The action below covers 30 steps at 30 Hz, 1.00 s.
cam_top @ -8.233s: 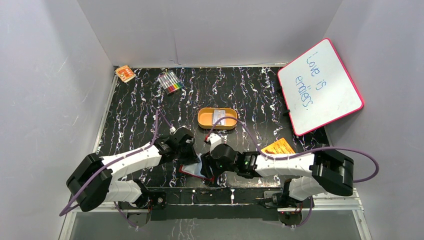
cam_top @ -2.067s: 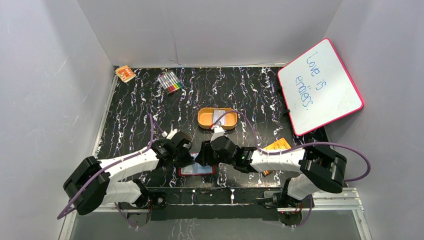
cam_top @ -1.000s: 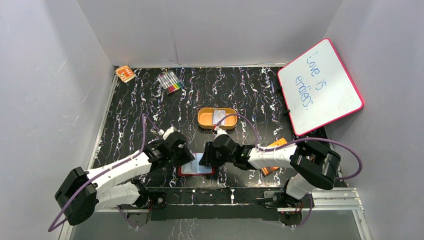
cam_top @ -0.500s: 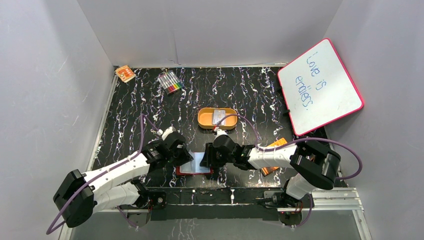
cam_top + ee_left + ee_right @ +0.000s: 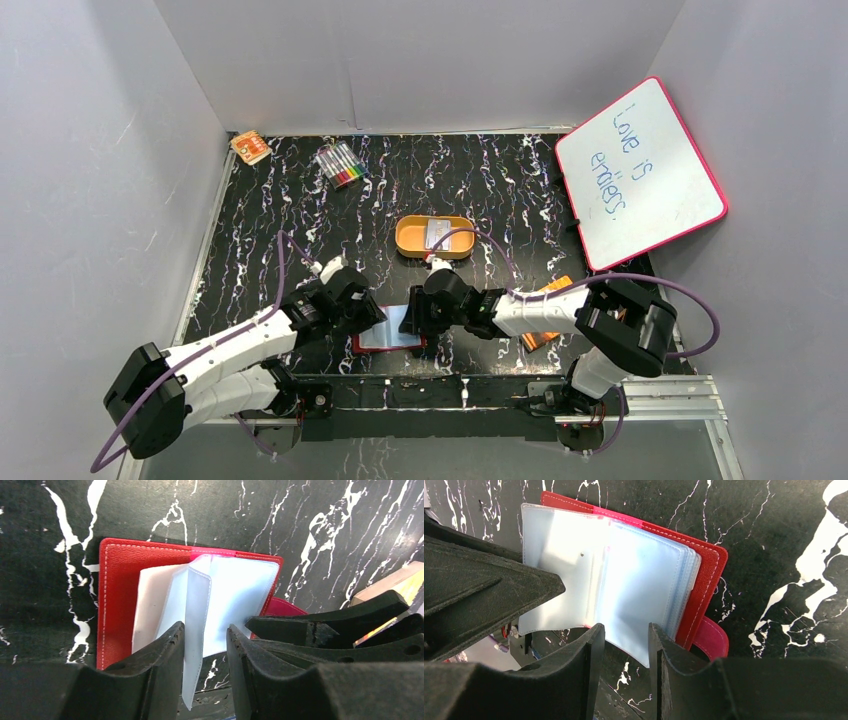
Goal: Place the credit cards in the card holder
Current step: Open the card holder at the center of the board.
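Left wrist view shows the left claw point(image 5: 205, 630) slightly spread astride a clear sleeve point(image 5: 197, 605) of the open card holder point(image 5: 115, 570). The right claw point(image 5: 624, 630) is spread too, over its pages.

Red card holder point(image 5: 117, 580) lies open, cover down, pale pockets fanned.

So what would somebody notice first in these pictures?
The red leather-like card holder lies open at the near edge of the table, its pale plastic pockets fanned between the left end effector and the right end effector. Next comes the pink-framed whiteboard leaning on the right wall, and the orange oval tin mid-table.
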{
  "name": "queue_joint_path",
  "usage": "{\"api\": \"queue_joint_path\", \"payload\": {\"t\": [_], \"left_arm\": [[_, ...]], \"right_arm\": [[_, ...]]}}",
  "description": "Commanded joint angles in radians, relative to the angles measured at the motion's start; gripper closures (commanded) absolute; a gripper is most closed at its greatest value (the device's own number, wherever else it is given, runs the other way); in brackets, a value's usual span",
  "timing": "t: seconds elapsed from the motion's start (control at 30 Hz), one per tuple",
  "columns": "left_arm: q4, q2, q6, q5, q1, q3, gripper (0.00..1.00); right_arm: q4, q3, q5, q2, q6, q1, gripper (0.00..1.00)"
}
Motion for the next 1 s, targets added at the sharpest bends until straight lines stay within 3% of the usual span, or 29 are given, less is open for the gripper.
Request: {"api": "queue_joint_path", "payload": {"t": [0.0,0.33,0.6,0.97], "left_arm": [[-0.071,-0.006,0.017,-0.064,-0.002,0.017,0.66],[-0.147,-0.028,0.025,-0.131,-0.002,0.011,0.78],[-0.132,-0.041,0.035,-0.141,-0.003,-0.006,1.00],[-0.044,0.130,0.127,-0.144,-0.002,0.045,1.00]], "right_arm": [[-0.031,0.040,0.005,0.006,-0.018,-0.004,0.54],[-0.048,0.039,0.012,0.003,-0.016,-0.004,0.58],[-0.063,0.032,0.027,-0.017,-0.014,-0.001,0.63],[-0.107,-0.033,0.081,-0.103,0.019,0.006,0.66]]}}
